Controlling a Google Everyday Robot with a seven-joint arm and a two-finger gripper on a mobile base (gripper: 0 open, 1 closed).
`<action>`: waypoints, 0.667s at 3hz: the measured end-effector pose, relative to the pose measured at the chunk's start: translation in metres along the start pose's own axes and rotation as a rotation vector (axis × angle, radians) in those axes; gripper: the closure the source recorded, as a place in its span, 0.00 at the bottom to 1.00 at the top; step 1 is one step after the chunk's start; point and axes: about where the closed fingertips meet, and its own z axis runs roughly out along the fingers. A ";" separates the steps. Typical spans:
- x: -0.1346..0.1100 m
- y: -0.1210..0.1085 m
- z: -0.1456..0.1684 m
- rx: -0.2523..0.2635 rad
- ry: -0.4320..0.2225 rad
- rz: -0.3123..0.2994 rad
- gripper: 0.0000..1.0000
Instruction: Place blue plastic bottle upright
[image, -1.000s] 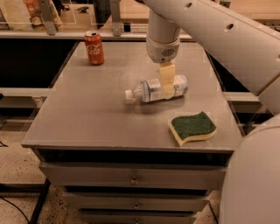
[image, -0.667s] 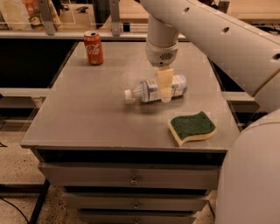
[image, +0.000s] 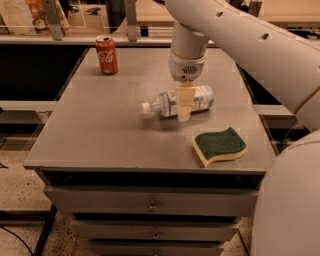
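**Tabletop with the bottle lying on its side under the gripper**

Edges and free room: the grey table (image: 95, 135) fills the middle of the frame. Its front edge runs across the lower part of the frame, and its left and right edges converge toward the top. The widest bare stretch is the left and front-left of the top. An upright red Coca-Cola can (image: 106, 55) stands near the upper-left corner, close to the back edge and well apart from everything else. A green-topped sponge (image: 219, 145) with a pale yellow underside lies near the front right corner, close to the front edge.

Surface and room: the top is flat, matte and dimly lit. Drawer fronts (image: 150, 204) with small knobs sit below the front edge. A speckled floor (image: 20, 200) shows at lower left, and a dark recess and a pale counter run along the top of the frame. The white robot arm (image: 240, 35) comes in from the upper right, and the robot's body (image: 292, 200) fills the lower right corner.

Task object: the blue plastic bottle (image: 162, 104) lies on its side, slightly right of the table's centre and clear of every edge. It is up and to the left of the sponge and does not touch it. Its long axis runs roughly left to right, rising slightly toward the right, with the white cap pointing left.

The gripper (image: 184, 106) hangs straight down from the wrist, and its pale tip crosses in front of the bottle's middle. Whether it is clamped on the bottle cannot be told.
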 end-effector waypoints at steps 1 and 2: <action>-0.007 0.010 -0.003 -0.020 -0.019 0.033 0.41; -0.023 0.019 -0.010 -0.026 -0.036 0.027 0.64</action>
